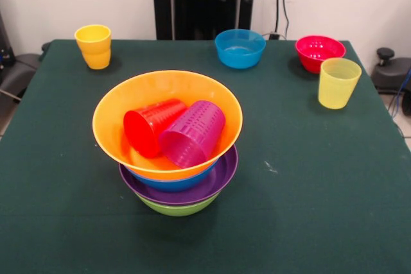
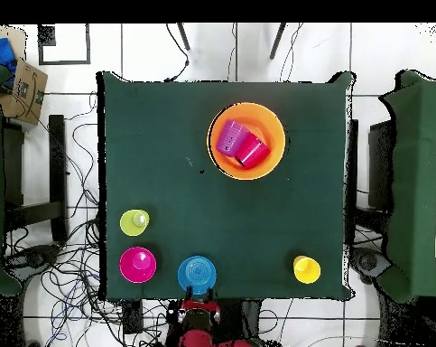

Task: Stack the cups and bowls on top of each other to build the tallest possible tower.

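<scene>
The tower stands mid-table: a green bowl [image 1: 178, 208] at the bottom, then a purple bowl [image 1: 221, 178], a blue bowl [image 1: 172, 183] and the wide orange bowl [image 1: 112, 110] on top. A red cup [image 1: 151, 126] and a translucent purple cup [image 1: 192, 134] lie on their sides inside the orange bowl [image 2: 271, 122]. An orange-yellow cup [image 1: 94, 46] stands upright at the far left. A small translucent blue bowl [image 1: 240, 48], a red-pink bowl [image 1: 319, 52] and a pale yellow cup [image 1: 338, 83] stand apart at the far side. The gripper shows in both views.
The dark green table [image 1: 308, 178] has its edges close to the far cups and bowls. The black pedestal [image 1: 192, 1] stands behind the table; part of the red arm [image 2: 199, 336] shows at the base. Cables and chairs surround the table.
</scene>
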Available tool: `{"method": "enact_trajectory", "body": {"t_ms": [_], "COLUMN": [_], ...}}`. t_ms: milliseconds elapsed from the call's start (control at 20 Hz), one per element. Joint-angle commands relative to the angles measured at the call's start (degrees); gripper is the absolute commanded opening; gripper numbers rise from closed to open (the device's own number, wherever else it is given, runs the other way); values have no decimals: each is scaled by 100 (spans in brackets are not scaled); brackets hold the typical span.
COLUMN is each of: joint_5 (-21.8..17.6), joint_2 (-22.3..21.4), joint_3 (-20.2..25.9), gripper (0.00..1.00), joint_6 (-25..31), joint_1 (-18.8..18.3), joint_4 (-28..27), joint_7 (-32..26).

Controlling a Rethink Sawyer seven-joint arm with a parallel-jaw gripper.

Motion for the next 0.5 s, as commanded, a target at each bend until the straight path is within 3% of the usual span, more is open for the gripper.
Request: {"method": "enact_trajectory", "body": {"t_ms": [50,300,500], "joint_5": [718,408,283], "joint_2": [1828,2515,2607], "joint_3": [-269,-230,-229], "gripper": [100,100,100], "joint_6": [-1145,-1571,-1584], "joint_1": [490,104,-121], "joint_4": [-400,-882,-1129], "joint_7": [884,587,457]}}
